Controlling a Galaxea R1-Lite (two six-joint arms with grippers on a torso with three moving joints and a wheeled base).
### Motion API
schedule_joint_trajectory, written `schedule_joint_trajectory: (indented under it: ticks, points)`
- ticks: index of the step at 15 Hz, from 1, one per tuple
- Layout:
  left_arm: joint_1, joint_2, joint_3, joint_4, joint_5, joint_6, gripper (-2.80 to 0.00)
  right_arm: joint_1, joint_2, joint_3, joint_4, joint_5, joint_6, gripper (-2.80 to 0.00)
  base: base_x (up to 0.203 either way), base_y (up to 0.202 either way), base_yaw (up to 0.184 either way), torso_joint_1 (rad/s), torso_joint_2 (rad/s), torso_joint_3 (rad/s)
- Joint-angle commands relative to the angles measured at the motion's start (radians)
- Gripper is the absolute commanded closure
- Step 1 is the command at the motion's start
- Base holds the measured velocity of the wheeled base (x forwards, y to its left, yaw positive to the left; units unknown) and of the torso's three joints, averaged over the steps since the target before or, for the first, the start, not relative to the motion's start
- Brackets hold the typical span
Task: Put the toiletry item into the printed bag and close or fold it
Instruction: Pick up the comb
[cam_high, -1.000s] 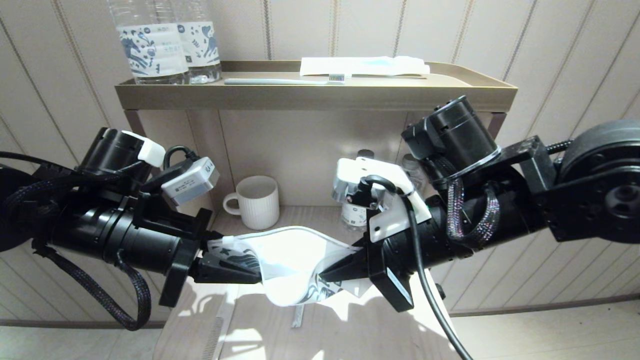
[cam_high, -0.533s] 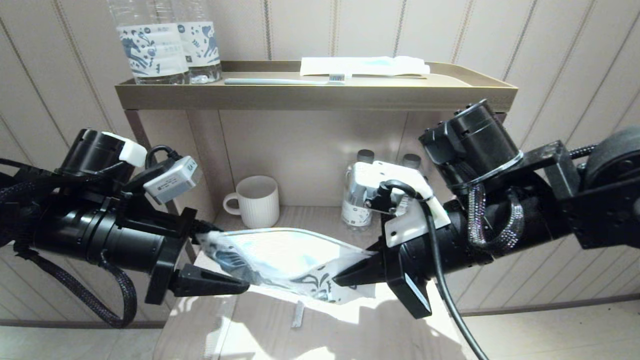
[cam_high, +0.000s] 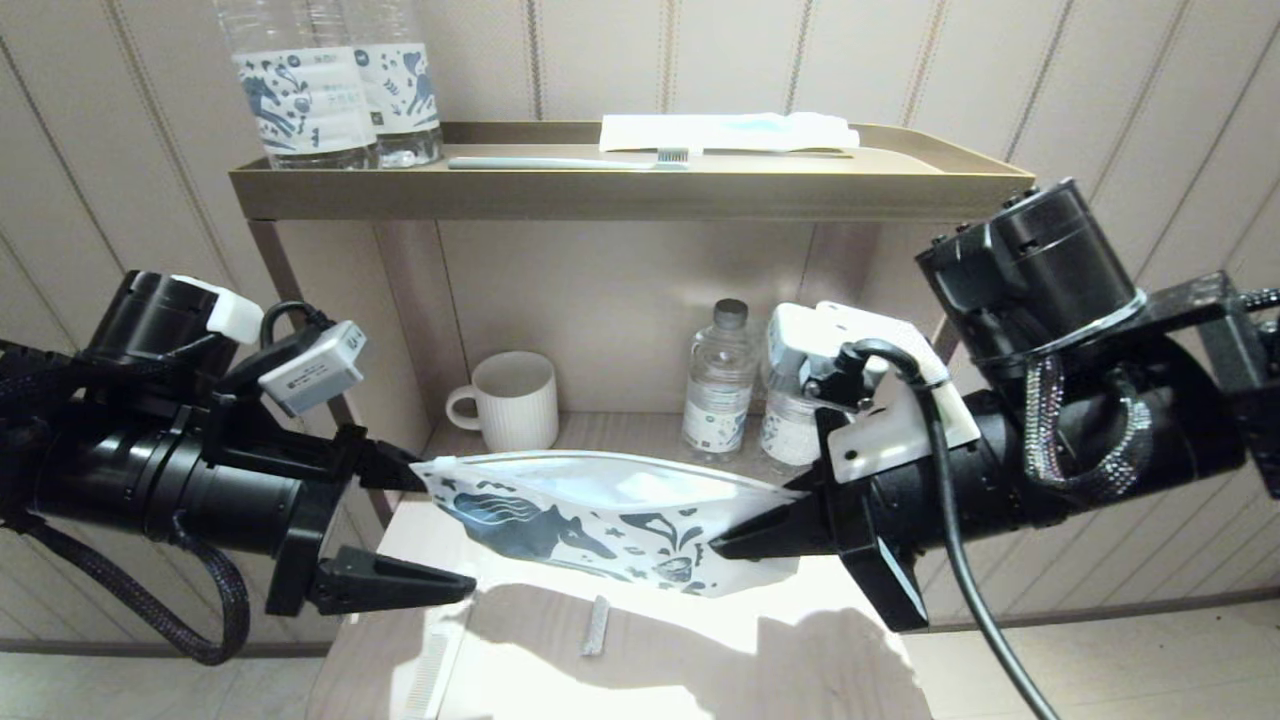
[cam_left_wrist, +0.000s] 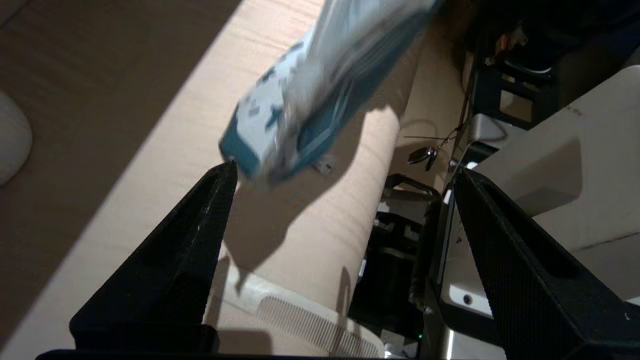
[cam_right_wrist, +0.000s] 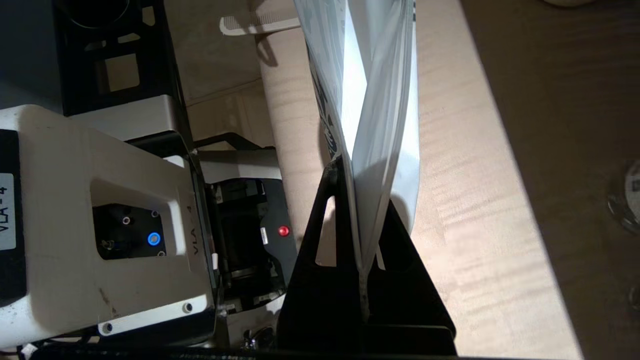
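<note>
Head view: a white comb (cam_high: 432, 668) and a small grey strip (cam_high: 595, 626) lie on the worktop (cam_high: 700, 660) in front of the printed bag (cam_high: 610, 520); the comb is cut off at the frame edge. The printed bag hangs level above the worktop. Its contents are hard to make out; a pale blue shape shows faintly through the plastic. The right gripper (cam_high: 725, 545) has its jaws pinching the bag's right edge. The left gripper (cam_high: 425, 525) has its jaws spread at the bag's left end; one second earlier they clamped that end and the bag sagged crumpled. Behind the bag stand a white mug (cam_high: 510, 402) and two small bottles (cam_high: 718, 378), one partly hidden by the right arm.
</note>
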Motion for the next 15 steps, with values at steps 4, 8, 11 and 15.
schedule_joint_trajectory:
  ticks: [4,8,11,15]
  points:
    - [0.083,-0.035,0.078,0.005,0.096,-0.009,-2.8,-0.1,-0.075,0.03,0.005,0.008,-0.005,0.0,0.0,0.0,0.0,0.0,0.0,0.0]
    - [0.151,-0.087,0.123,0.002,0.182,-0.128,0.0,-0.15,-0.122,0.037,0.014,0.009,-0.003,0.0,0.0,0.0,0.0,0.0,0.0,0.0]
    - [0.153,-0.155,0.124,0.001,0.303,-0.283,0.0,-0.149,-0.152,0.065,0.013,0.008,0.008,0.0,0.0,0.0,0.0,0.0,0.0,0.0]
    - [0.152,-0.271,0.179,0.043,0.336,-0.303,0.0,-0.15,-0.179,0.089,0.013,0.008,0.022,0.0,0.0,0.0,0.0,0.0,0.0,0.0]
